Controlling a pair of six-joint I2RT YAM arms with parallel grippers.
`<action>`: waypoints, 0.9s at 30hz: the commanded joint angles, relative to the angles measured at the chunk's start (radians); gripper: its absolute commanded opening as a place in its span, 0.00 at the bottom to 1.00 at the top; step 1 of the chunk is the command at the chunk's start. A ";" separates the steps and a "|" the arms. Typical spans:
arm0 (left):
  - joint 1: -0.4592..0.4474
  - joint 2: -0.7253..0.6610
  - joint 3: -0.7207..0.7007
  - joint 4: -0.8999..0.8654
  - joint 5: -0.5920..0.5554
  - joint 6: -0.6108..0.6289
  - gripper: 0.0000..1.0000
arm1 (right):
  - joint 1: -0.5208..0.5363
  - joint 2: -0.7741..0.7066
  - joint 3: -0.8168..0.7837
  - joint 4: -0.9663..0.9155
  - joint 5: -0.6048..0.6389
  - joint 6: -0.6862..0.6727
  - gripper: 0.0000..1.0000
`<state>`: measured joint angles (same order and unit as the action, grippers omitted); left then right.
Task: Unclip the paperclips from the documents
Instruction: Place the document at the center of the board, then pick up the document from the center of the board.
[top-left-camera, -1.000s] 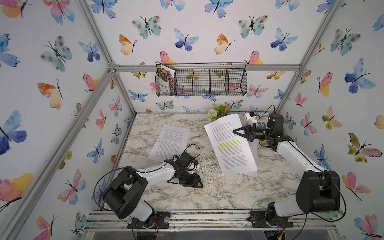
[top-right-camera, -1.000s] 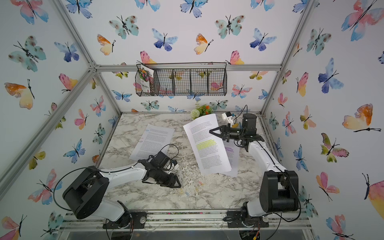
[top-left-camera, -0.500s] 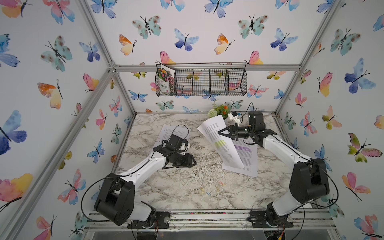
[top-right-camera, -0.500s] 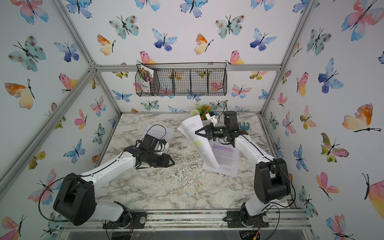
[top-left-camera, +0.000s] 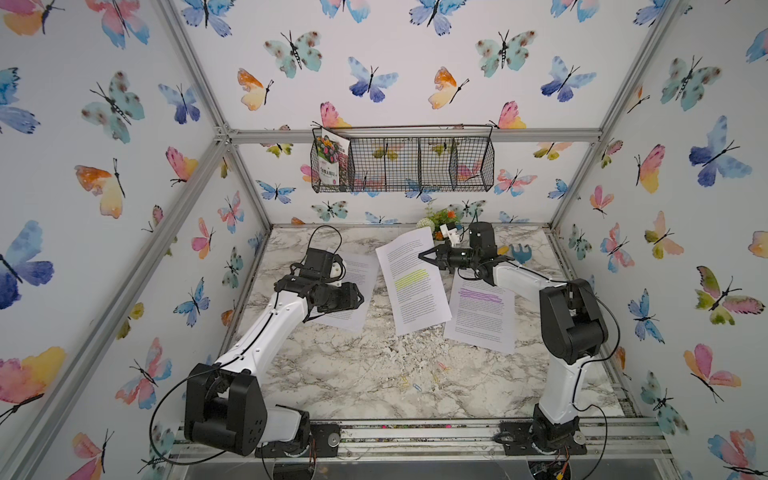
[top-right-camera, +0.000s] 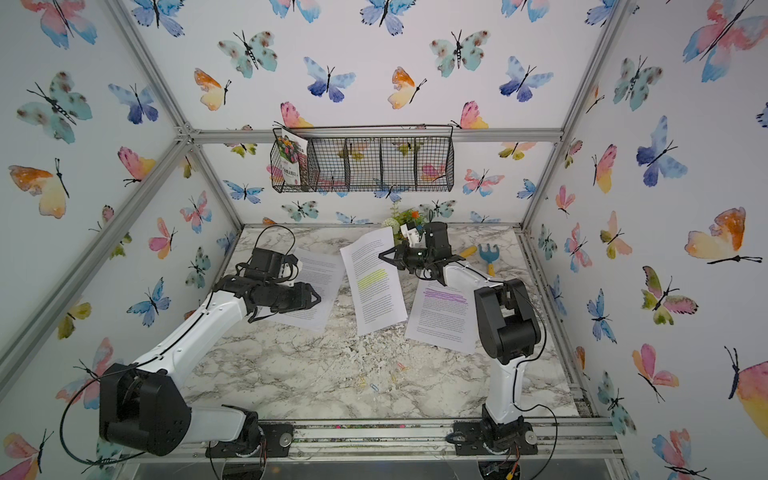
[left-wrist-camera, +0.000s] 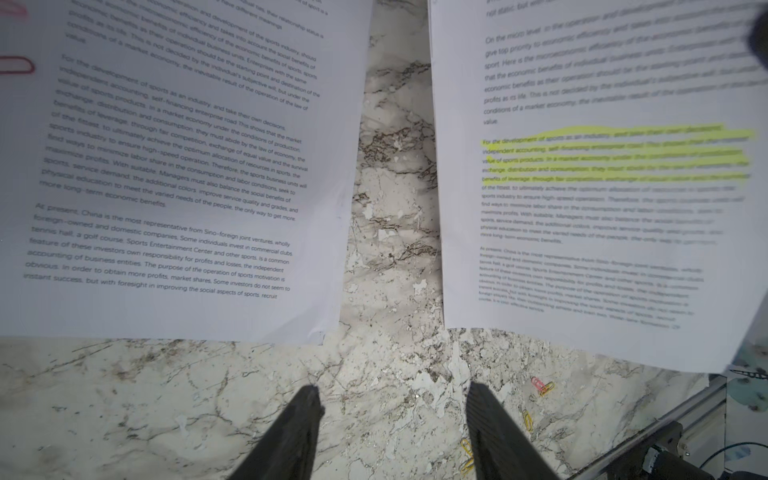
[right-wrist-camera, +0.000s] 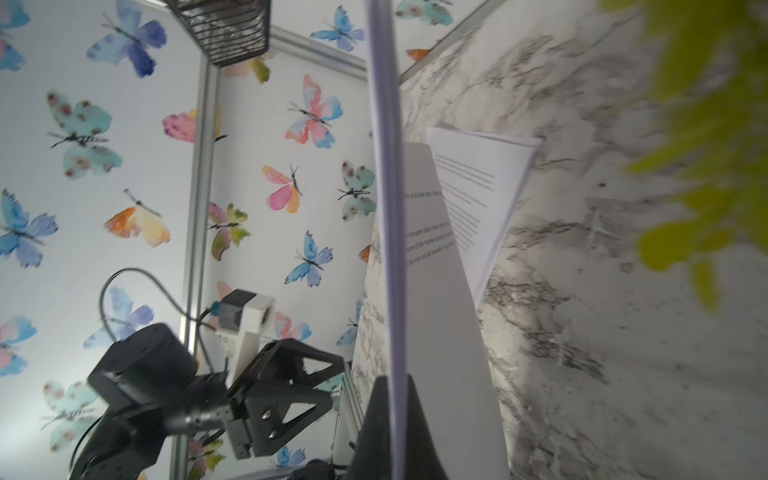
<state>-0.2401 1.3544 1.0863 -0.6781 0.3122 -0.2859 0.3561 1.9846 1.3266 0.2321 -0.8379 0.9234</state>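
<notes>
White-grey marble tabletop (top-left-camera: 340, 374): bears three white printed sheets. Yellow-highlighted sheet (top-left-camera: 415, 299), centre, far edge raised and clamped in right gripper (top-left-camera: 424, 257); light, floppy, likely to sag. Purple-highlighted sheet (top-left-camera: 482, 316), right, flat. Plain sheet (top-left-camera: 353, 291), far left, under left gripper (left-wrist-camera: 395, 399), jaws apart, empty. Pink wire paperclip (left-wrist-camera: 16, 65) on plain sheet: tiny, stiff, probably slippery; best pinched by its outer loop. Loose coloured clips (top-left-camera: 415, 384), near centre.

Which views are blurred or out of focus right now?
Left wrist view: the plain sheet reads sharp, while the yellow-highlighted sheet smears toward its far side. Right wrist view: the plant is a green blur, and the same highlighted sheet, seen edge-on, is soft close up. Both top views: even light and sharp, though the paperclips barely resolve.
</notes>
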 joint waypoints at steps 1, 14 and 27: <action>0.059 -0.037 0.039 -0.041 -0.023 -0.002 0.58 | -0.029 0.051 -0.030 0.008 0.136 -0.009 0.03; 0.301 0.110 0.146 -0.048 -0.151 0.004 0.69 | -0.134 0.059 0.226 -0.529 0.429 -0.283 0.61; 0.389 0.458 0.240 0.155 -0.245 0.087 0.82 | 0.066 -0.216 0.089 -0.698 0.500 -0.359 0.66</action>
<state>0.1413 1.7634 1.2938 -0.5957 0.0906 -0.2420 0.3275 1.7634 1.4403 -0.3931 -0.3382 0.6044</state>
